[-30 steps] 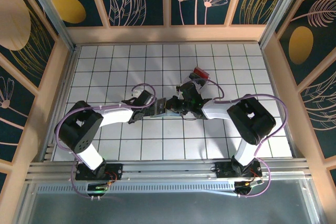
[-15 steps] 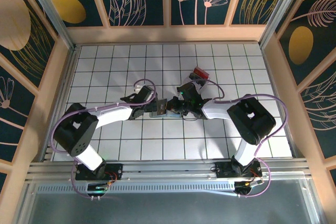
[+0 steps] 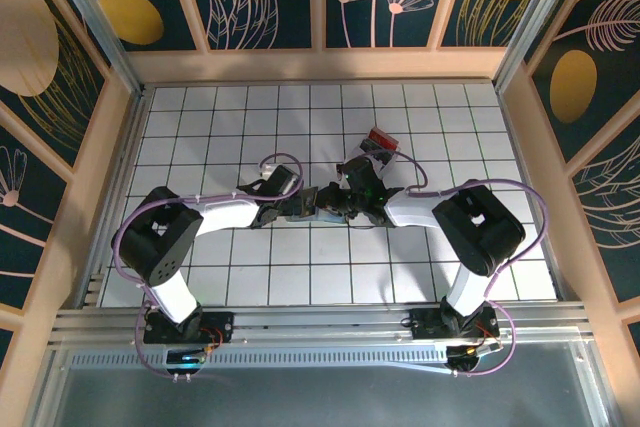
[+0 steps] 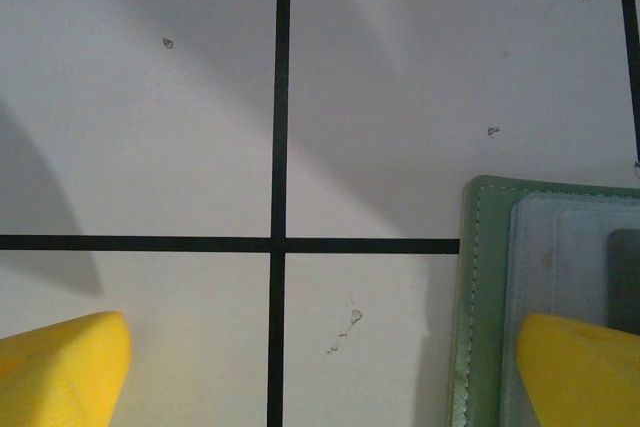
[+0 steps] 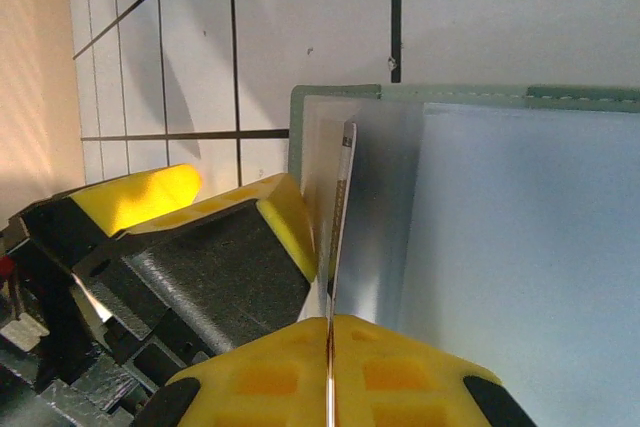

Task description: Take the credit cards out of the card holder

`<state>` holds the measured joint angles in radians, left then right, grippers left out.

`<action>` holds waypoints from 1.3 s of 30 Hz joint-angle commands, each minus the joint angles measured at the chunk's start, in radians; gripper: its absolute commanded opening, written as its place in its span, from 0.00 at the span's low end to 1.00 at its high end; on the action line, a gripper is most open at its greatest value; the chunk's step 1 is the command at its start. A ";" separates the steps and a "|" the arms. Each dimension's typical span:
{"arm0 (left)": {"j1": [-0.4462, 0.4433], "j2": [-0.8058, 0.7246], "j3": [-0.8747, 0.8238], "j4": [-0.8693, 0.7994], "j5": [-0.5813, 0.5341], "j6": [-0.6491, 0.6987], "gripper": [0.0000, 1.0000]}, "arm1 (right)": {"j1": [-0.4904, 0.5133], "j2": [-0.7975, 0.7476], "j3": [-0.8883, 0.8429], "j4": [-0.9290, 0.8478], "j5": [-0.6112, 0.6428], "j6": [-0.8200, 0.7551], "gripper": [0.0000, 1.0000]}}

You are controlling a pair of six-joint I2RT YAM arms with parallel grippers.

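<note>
The right pincer (image 5: pixel 330 347) was clamped on one thin credit card (image 5: pixel 340 197) sticking up from the card holder (image 5: pixel 500 247), which lay flat on the tabletop (image 4: pixel 150 147), while the left pincer (image 4: pixel 320 367) stood wide apart over the card holder's edge, so the job looked barely started.

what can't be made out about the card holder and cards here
- Left wrist view: card holder cut off by the right edge, contents incomplete.
- Top view: card holder mostly hidden by left arm and right arm; cards too small.
- Right wrist view: credit card edge-on in right tool, face unreadable.
</note>
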<state>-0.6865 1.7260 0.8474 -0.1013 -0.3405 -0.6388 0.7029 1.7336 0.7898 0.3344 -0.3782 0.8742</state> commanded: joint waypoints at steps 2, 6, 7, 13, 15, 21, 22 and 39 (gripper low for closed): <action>-0.004 0.046 -0.018 -0.034 0.032 0.016 0.99 | -0.002 0.027 0.016 0.112 -0.052 0.020 0.12; -0.005 0.045 -0.023 -0.031 0.037 0.012 0.99 | -0.002 0.051 0.023 0.151 -0.063 0.026 0.13; -0.004 0.045 -0.024 -0.029 0.038 0.010 0.99 | -0.003 0.057 0.027 0.155 -0.065 0.024 0.14; -0.004 0.044 -0.031 -0.029 0.034 0.002 0.99 | -0.002 0.065 0.034 0.160 -0.058 0.016 0.14; -0.005 0.040 -0.034 -0.031 0.027 -0.003 0.99 | -0.003 0.056 0.031 0.151 -0.052 0.012 0.14; -0.005 0.037 -0.035 -0.050 -0.007 -0.009 0.99 | -0.012 0.014 0.006 0.125 -0.029 -0.001 0.09; -0.005 0.037 -0.034 -0.054 -0.010 -0.010 0.99 | -0.013 0.007 0.003 0.119 -0.024 -0.003 0.08; -0.004 0.042 -0.024 -0.075 -0.051 -0.014 0.99 | -0.030 -0.095 0.012 -0.119 0.096 -0.107 0.04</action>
<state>-0.6880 1.7290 0.8436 -0.0902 -0.3679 -0.6552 0.6800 1.6829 0.7807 0.2848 -0.3340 0.8223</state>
